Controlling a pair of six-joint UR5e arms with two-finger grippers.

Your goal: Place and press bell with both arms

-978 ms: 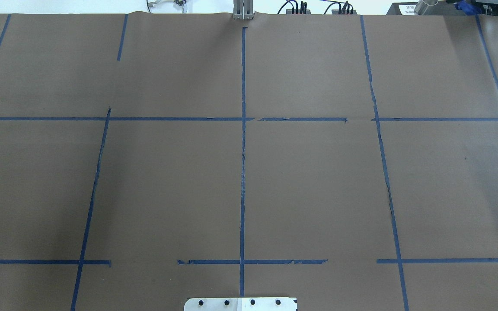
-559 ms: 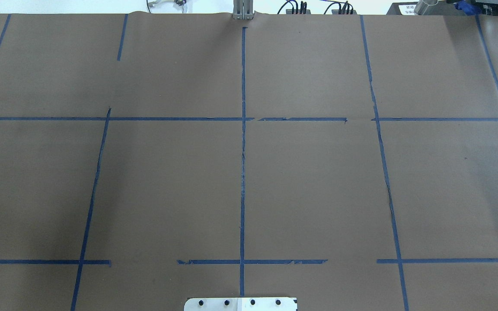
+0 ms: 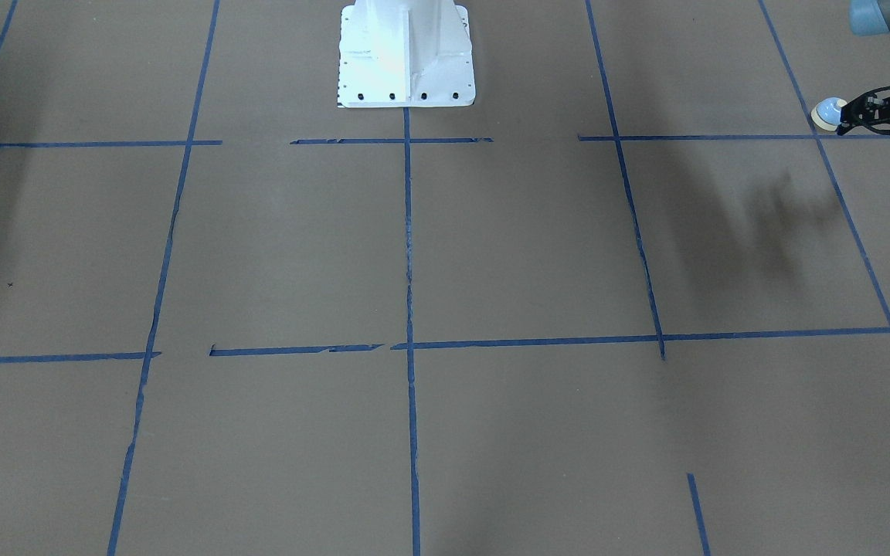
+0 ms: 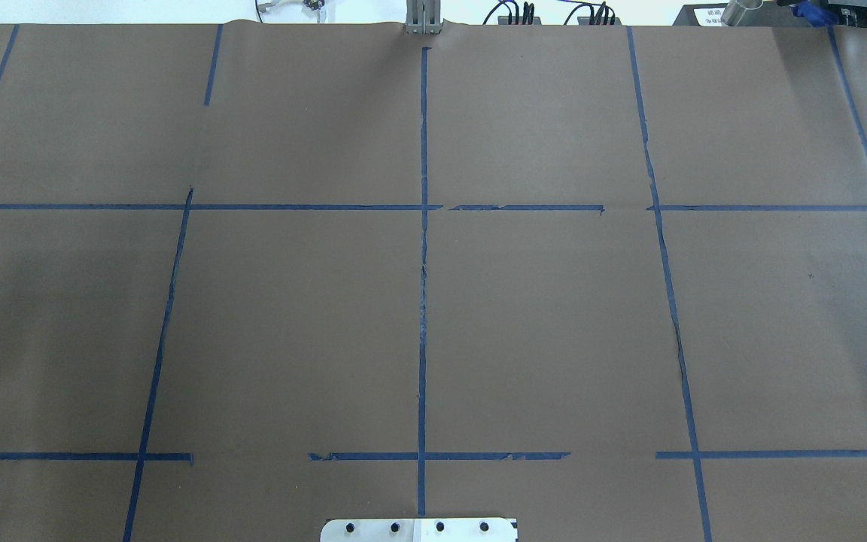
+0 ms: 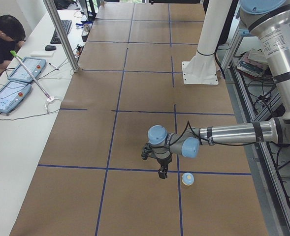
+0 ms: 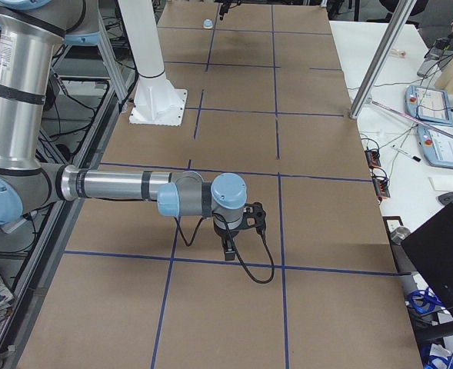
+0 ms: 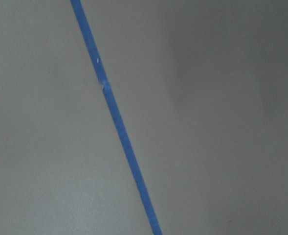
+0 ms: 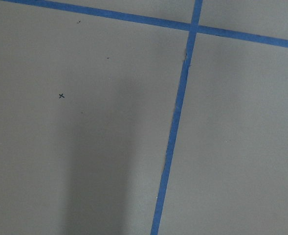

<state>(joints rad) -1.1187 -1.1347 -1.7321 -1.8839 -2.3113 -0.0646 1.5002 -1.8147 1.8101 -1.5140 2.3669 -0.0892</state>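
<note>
Two arms hung over the brown worktop (image 4: 554,331), well apart, one toward each end. The bell (image 5: 187,178) sat on the worktop at the robot's left end, close by a blue tape line (image 5: 218,172). The left pincer (image 5: 162,173) hovered just beside it, pointing down and seemingly not touching it; whether its jaws were spread or closed I could not tell. The right pincer (image 6: 228,252) hung low over the other end with nothing near it, and its state I could not tell either. To my eye the placing step was in hand, with the pressing not yet begun. The next move would call for the left pincer to centre over the dome, come straight down and close on the base ring without tipping it. The bell seemed to stand on its base, dome upward, so its axis ran vertical. Being round, it offered no long side to line up with, and small as it was, I could make out the button.
</note>
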